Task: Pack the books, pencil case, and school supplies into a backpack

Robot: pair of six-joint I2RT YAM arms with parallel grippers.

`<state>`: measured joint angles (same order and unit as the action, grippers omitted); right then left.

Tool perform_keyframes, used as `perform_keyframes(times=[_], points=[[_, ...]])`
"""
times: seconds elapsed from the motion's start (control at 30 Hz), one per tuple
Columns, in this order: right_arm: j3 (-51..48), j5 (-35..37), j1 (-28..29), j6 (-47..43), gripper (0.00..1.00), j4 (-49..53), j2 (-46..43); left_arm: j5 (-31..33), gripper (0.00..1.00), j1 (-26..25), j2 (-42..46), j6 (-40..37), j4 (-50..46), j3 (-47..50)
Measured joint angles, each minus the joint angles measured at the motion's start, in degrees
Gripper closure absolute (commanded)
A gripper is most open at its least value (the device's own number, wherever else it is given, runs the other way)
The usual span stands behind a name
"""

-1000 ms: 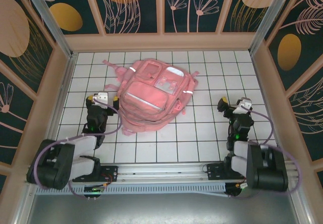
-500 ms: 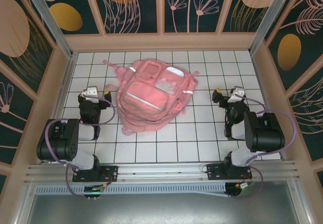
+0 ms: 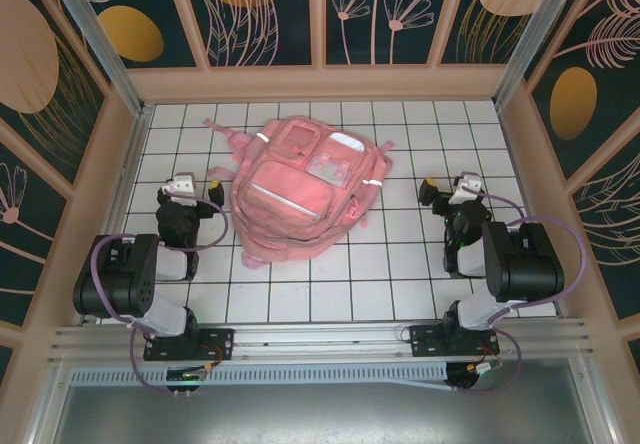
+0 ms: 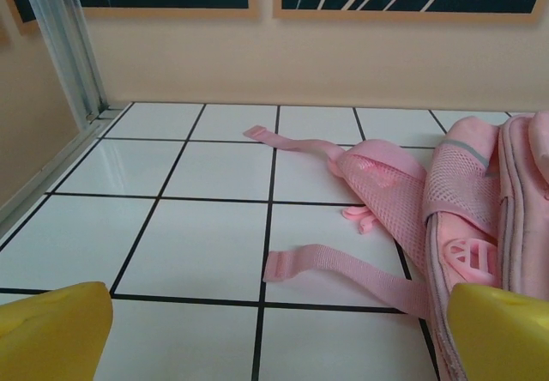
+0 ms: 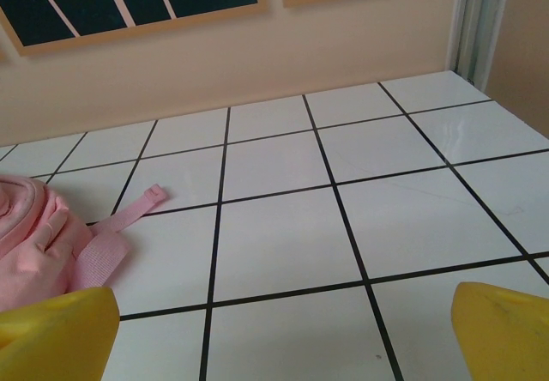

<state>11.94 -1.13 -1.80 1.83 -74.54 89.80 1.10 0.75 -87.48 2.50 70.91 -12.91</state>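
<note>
Sprawling backpack (image 3: 300, 189) centred, open table (image 3: 330, 284) each side

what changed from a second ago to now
Both arms unfolded from a high, folded-back pose, and their elbows are now lower. The left gripper drew left, away from the backpack. The right gripper shifted slightly left and toward the far wall. Nothing was grasped or released: both grippers stay open and empty. The backpack has not moved.
</note>
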Motion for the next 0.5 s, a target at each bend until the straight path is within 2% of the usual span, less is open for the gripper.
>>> perform_keyframes(times=[0.5], points=[[0.0, 0.17, 0.0, -0.02, 0.01, 0.0, 0.0, 0.68, 0.01, 0.0, 0.0, 0.39, 0.0, 0.0]])
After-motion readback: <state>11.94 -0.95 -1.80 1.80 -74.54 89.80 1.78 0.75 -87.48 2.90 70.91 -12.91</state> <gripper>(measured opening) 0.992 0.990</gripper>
